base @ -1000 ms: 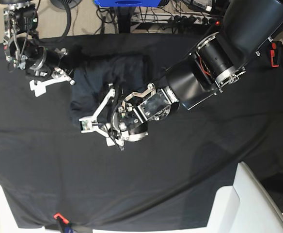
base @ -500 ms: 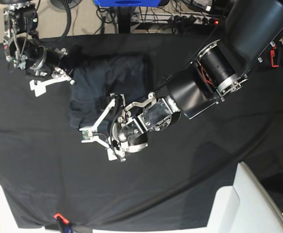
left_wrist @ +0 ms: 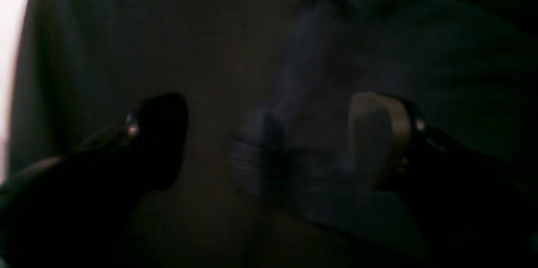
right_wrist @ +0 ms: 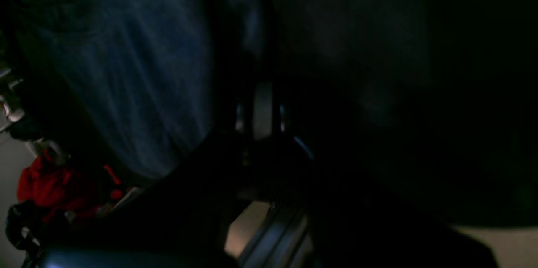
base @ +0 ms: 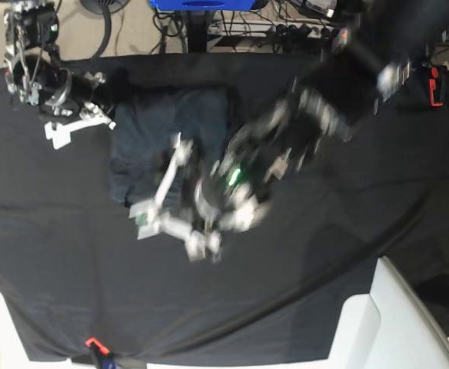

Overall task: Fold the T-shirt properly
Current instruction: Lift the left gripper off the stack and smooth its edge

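Both sets differ — left fingers (base: 163,231) spread at T-shirt (base: 144,138) edge, right fingers (base: 74,127) closed.

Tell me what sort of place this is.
Probably a robotics lab bench: two robot arms work over a table draped in a black tablecloth, a dark T-shirt lies on it, and cables and a power strip run behind.

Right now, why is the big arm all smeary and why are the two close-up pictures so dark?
Base view: the left gripper and its arm are streaked with motion blur, while the T-shirt and right gripper look sharp. Left wrist view: very dim, fingers soft and out of focus. Right wrist view: nearly black, with faint bluish cloth and something red showing.
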`<state>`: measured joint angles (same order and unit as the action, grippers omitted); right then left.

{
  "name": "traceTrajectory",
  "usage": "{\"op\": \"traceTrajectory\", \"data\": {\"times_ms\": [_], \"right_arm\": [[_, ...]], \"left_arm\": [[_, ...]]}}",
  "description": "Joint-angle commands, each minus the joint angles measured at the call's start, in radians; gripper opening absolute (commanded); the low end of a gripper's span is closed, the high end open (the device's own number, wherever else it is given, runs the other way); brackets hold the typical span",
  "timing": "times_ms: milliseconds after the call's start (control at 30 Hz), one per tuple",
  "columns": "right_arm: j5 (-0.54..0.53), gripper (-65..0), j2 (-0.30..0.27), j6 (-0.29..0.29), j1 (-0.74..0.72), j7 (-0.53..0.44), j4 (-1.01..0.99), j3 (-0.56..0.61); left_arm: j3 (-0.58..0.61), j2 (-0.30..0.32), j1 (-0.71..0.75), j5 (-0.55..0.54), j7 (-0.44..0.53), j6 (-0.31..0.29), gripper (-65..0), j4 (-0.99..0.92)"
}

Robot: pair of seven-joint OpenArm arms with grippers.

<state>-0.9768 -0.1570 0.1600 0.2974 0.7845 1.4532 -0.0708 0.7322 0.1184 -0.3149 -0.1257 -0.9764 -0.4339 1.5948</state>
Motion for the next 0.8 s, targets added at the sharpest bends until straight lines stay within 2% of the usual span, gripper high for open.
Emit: {"op": "traceTrajectory", "data": {"times_ms": [0,33,67,100,333,400,467,567,667,767], "right_arm": [[-0.015,-62.9,-0.011,-0.006,0.0,-0.012,0.031,-0.03],[-0.015,-62.9,-0.014,-0.006,0.01,-0.02,0.042,-0.048],[-0.014,-62.9,-0.014,-0.006,0.015,-0.026,0.054,-0.062],[-0.014,-62.9,-0.016,-0.006,0.018,-0.027,0.062,-0.071],[0.031,-62.9,-0.023,-0.006,0.044,-0.029,0.114,-0.099],[0.032,-62.9,-0.022,-0.006,0.064,-0.029,0.172,-0.087],[0.032,-62.9,-0.023,-0.007,0.072,-0.027,0.238,-0.04],[0.034,-62.9,-0.031,-0.007,0.053,-0.023,0.28,0.042],[0.035,-62.9,-0.031,-0.007,0.013,-0.023,0.263,0.121],[0.035,-62.9,-0.031,-0.007,-0.017,-0.024,0.214,0.148]], "left_arm": [[-0.05,0.004,0.013,0.004,0.011,0.005,-29.8,0.054],[-0.096,0.004,0.055,0.004,0.011,0.005,-41.3,0.082],[-0.138,0.004,0.095,0.005,0.012,0.005,-55.5,0.106],[-0.167,0.004,0.122,0.005,0.012,0.005,-65.0,0.121],[-0.259,0.007,0.256,0.005,0.018,0.005,-65.0,0.143],[-0.263,0.007,0.296,0.005,0.076,0.005,-65.0,0.141],[-0.265,0.007,0.333,0.011,0.138,0.005,-65.0,0.135],[-0.265,0.013,0.368,0.01,0.175,0.005,-65.0,0.124],[-0.265,0.025,0.386,0.005,0.207,0.005,-65.0,0.109],[-0.265,0.025,0.386,0.005,0.208,0.005,-65.0,0.077]]}}
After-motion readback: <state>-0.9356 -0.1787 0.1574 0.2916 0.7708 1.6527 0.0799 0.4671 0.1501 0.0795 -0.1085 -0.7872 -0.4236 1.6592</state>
